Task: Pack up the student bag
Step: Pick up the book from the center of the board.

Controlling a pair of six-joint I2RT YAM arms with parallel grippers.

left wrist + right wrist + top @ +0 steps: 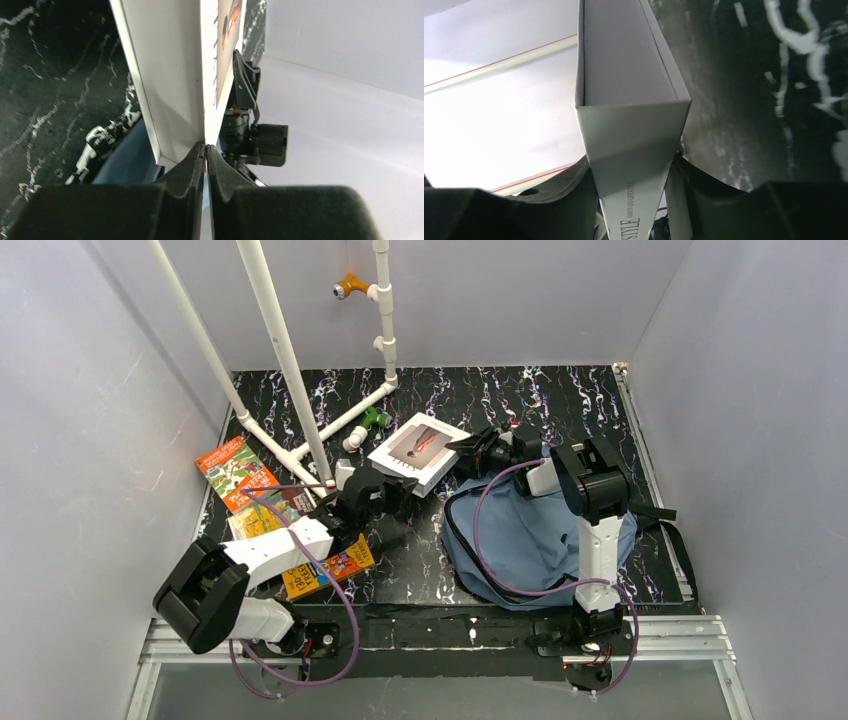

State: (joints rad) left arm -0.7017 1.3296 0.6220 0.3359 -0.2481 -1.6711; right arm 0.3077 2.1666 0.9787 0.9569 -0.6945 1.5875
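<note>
Marbled table (600,400), walled on three sides: my left gripper (206,148) pinches the white book (418,452) by its cover edge, my right gripper (634,167) clamps its spine; the blue backpack (520,540) lies under my right arm.

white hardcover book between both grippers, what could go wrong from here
1. The left gripper pinches only a thin edge of the white hardcover book; it could slip or the cover swing open.
2. The dusty-blue fabric backpack lies slumped beneath the right arm, its mouth not visibly spread; the book might snag on fabric.
</note>
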